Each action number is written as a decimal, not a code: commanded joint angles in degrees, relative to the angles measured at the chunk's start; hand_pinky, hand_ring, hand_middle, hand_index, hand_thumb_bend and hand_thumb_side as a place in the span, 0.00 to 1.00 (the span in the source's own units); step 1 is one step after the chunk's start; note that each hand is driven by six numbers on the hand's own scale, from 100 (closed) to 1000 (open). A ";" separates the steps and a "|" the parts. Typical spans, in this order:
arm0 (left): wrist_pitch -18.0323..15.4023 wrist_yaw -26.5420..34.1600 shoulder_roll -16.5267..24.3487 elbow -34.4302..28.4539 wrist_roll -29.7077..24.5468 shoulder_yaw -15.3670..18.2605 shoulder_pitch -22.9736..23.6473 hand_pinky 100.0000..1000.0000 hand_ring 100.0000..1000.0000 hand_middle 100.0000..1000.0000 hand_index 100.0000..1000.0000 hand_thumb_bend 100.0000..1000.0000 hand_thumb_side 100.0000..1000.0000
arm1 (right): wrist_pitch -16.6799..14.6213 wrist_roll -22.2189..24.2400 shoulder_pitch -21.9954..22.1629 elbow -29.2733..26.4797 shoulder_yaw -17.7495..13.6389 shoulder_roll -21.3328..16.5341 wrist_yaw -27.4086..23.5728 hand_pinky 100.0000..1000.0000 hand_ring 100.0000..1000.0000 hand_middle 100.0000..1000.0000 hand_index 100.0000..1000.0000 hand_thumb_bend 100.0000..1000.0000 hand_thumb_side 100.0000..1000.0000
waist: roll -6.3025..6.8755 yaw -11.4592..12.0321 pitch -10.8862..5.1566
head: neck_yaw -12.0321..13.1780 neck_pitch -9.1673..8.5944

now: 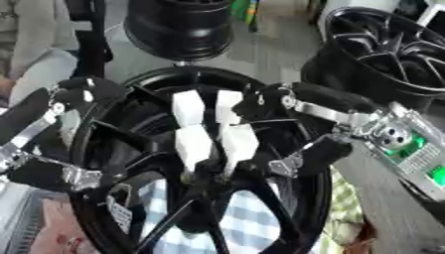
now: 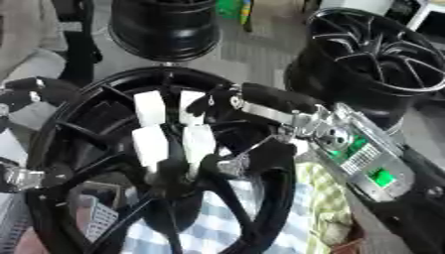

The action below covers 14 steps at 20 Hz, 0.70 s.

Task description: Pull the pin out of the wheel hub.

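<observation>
A large black spoked wheel hub (image 1: 287, 208) stands tilted in the middle of both views. My right hand (image 1: 260, 106) comes in from the right and reaches into it. Its black and metal fingers (image 1: 193, 144) point left, nearly level, towards the hub's centre (image 1: 204, 178), and the thumb (image 1: 309, 155) stands apart to the right over a spoke. No pin shows; white blocks stand around the hub's centre. My left hand (image 1: 48, 131) is at the hub's left edge, with its fingers curled over the rim above and below.
Two more black wheels stand behind, one at the back centre (image 1: 178, 25) and one at the back right (image 1: 382, 49). A blue-white checked cloth (image 1: 248, 223) lies under the hub, with a yellow-green one (image 1: 347, 203) to its right. A seated person shows at the far left.
</observation>
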 commanded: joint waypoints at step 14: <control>-0.05 0.49 0.97 -0.95 -0.31 0.10 -0.70 0.75 0.76 0.79 0.84 0.55 0.58 | -1.47 2.51 -2.30 5.41 -0.23 2.16 4.50 0.72 0.79 0.73 0.83 0.22 0.26 | 0.40 0.09 -1.24 | -0.34 0.46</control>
